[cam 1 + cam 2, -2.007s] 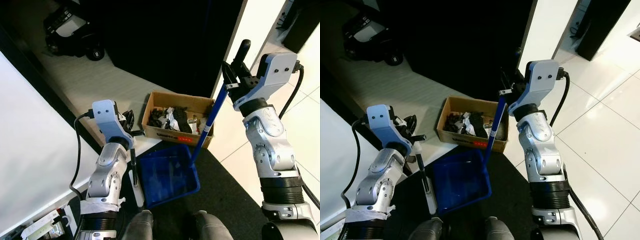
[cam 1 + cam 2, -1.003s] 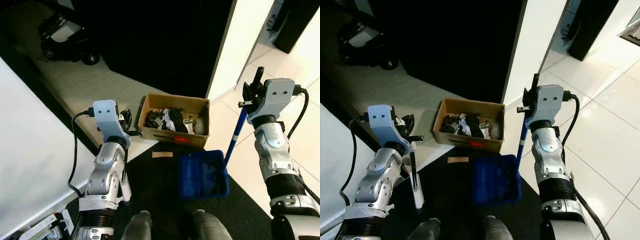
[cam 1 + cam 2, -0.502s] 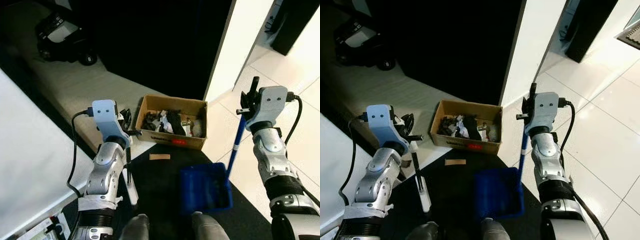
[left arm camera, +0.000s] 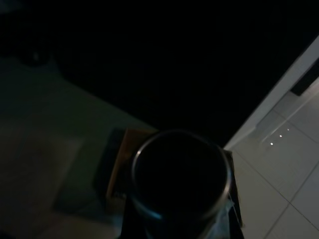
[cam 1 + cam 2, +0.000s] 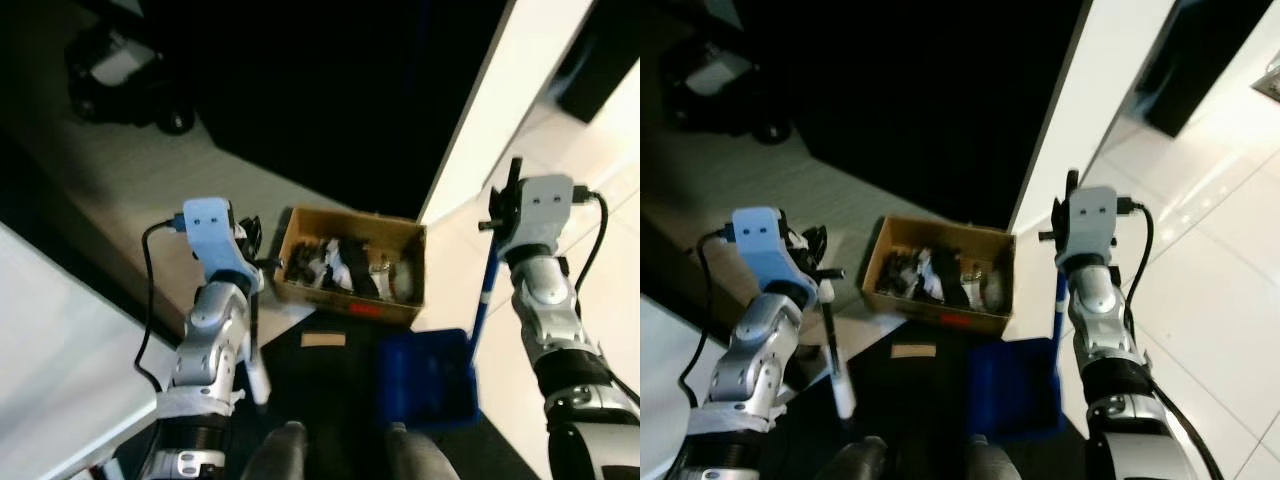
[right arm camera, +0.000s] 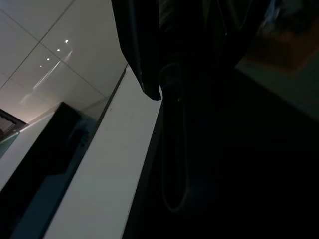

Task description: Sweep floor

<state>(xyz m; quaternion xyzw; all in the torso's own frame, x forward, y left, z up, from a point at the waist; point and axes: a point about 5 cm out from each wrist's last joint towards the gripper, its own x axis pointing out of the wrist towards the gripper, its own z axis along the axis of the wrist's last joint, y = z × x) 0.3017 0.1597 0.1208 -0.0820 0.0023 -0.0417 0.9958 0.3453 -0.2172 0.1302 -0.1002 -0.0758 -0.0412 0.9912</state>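
The right gripper [image 5: 508, 200], upper right of frame, is closed on the blue pole [image 5: 484, 290] of the dustpan [image 5: 428, 378], which rests on the dark mat [image 5: 330, 385] at lower centre. The left gripper [image 5: 250, 255], centre left, is closed on the brush handle [image 5: 829, 335]; its white head [image 5: 843, 394] is held near the mat. A tan scrap [image 5: 323, 340] is seen unswept between brush and pan, just below the litter-filled cardboard box [image 5: 351, 266]. Sweeping is judged incomplete: scrap to be collected, pan to be emptied
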